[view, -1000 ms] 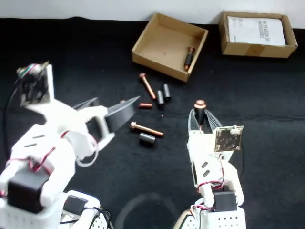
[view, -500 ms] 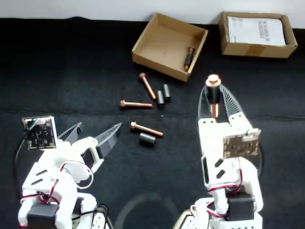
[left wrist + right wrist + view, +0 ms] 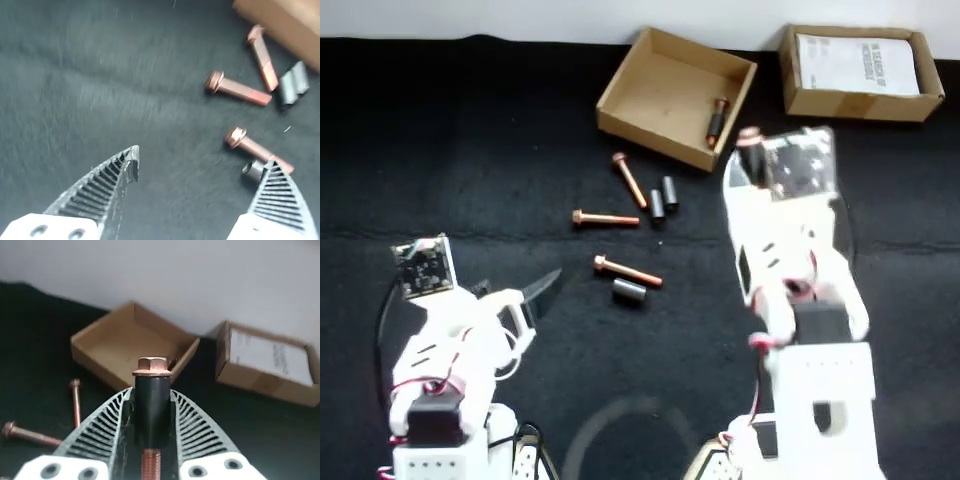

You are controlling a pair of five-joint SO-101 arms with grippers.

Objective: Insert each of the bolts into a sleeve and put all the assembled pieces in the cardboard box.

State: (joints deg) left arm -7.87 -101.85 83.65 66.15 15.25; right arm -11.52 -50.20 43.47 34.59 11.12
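Observation:
My right gripper [image 3: 151,396] is shut on an assembled piece, a black sleeve [image 3: 151,410] with a copper bolt through it. In the high view that gripper [image 3: 748,152] is held up just right of the open cardboard box [image 3: 660,75]. One assembled piece [image 3: 717,120] lies inside the box by its right wall. Three loose bolts [image 3: 630,180] [image 3: 605,217] [image 3: 627,270] lie on the black mat. Two sleeves [image 3: 663,197] rest side by side, and a third sleeve [image 3: 629,292] lies below the lowest bolt. My left gripper [image 3: 520,287] is open, low at the left, apart from the parts [image 3: 202,172].
A second cardboard box [image 3: 860,72] holding a printed sheet stands at the back right. The white wall runs along the table's far edge. Black mat [image 3: 470,150] stretches to the left of the parts.
The right arm has lifted and carried the assembled piece away from me towards the box's right side. The left arm has drawn back and down to the lower left, still open.

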